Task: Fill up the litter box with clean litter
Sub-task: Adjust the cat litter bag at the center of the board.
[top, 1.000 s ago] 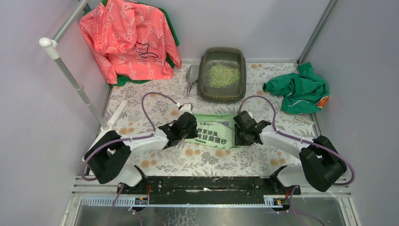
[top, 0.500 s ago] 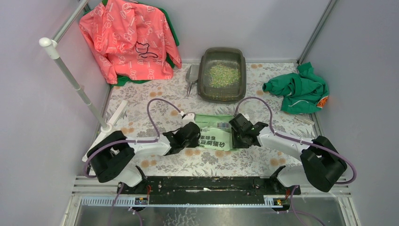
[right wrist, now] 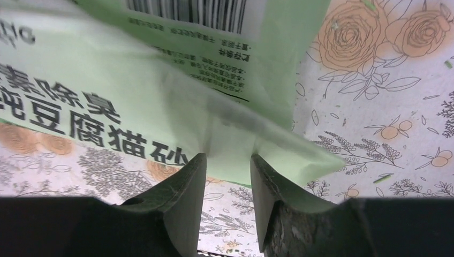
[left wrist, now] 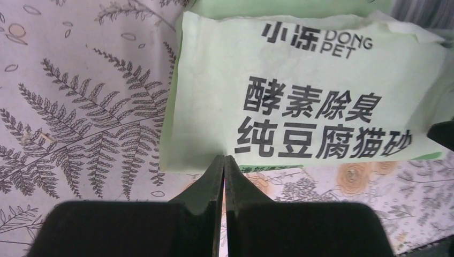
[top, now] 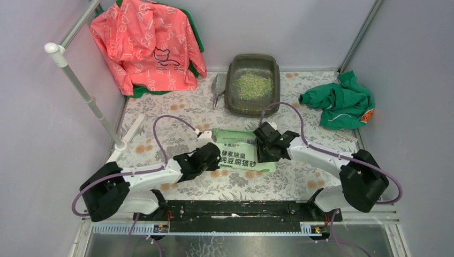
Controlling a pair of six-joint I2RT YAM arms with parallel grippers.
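Holds left jaws shut by near edge of bag (left wrist: 300, 96), printed "小冻 DONG PET" and "纯豆腐猫砂". Straddles bag corner with right jaws; they are part open. Shows litter (top: 254, 85) inside box (top: 231, 101) at far end of surface (top: 176, 112).

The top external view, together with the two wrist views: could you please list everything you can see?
litter box: one, dark grey-olive, far middle of the table
clean litter: one loose heap, pale green and beige, inside the litter box
scoop: one, grey, just left of the litter box
litter bag: one, light green with dark print, between the two arms
jacket: one, coral pink with white print, far left corner
garment: one, green, crumpled at far right
pole: one, white, slanting along the left side
tablecloth: one, white with floral print, covering the table
left gripper: one, black, jaws closed by the bag's edge
right gripper: one, black, jaws part open around a bag fold
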